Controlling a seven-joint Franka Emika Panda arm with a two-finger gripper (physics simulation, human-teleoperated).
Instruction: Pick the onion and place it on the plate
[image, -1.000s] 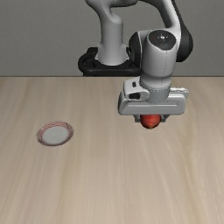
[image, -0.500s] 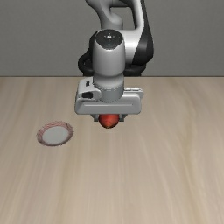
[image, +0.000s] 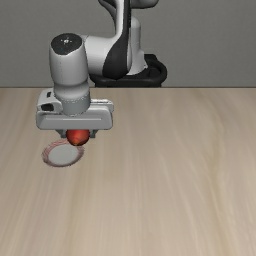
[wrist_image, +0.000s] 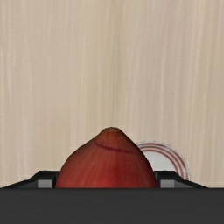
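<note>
A red onion (image: 76, 137) hangs under my hand, held above the table. My gripper (image: 76, 136) is shut on the onion, with a finger on each side of it. The small plate (image: 59, 154), white with a pink rim, lies on the wooden table just below and slightly toward the exterior view's left of the onion. In the wrist view the onion (wrist_image: 107, 160) bulges up between the fingers of my gripper (wrist_image: 107, 179), and part of the plate's rim (wrist_image: 169, 158) peeks out from behind it.
The wooden table (image: 170, 190) stretches flat all around. The robot's dark base (image: 150, 75) stands at the far side.
My hand has carried the onion across the table toward the exterior view's left, from the right side to a spot almost over the plate.
</note>
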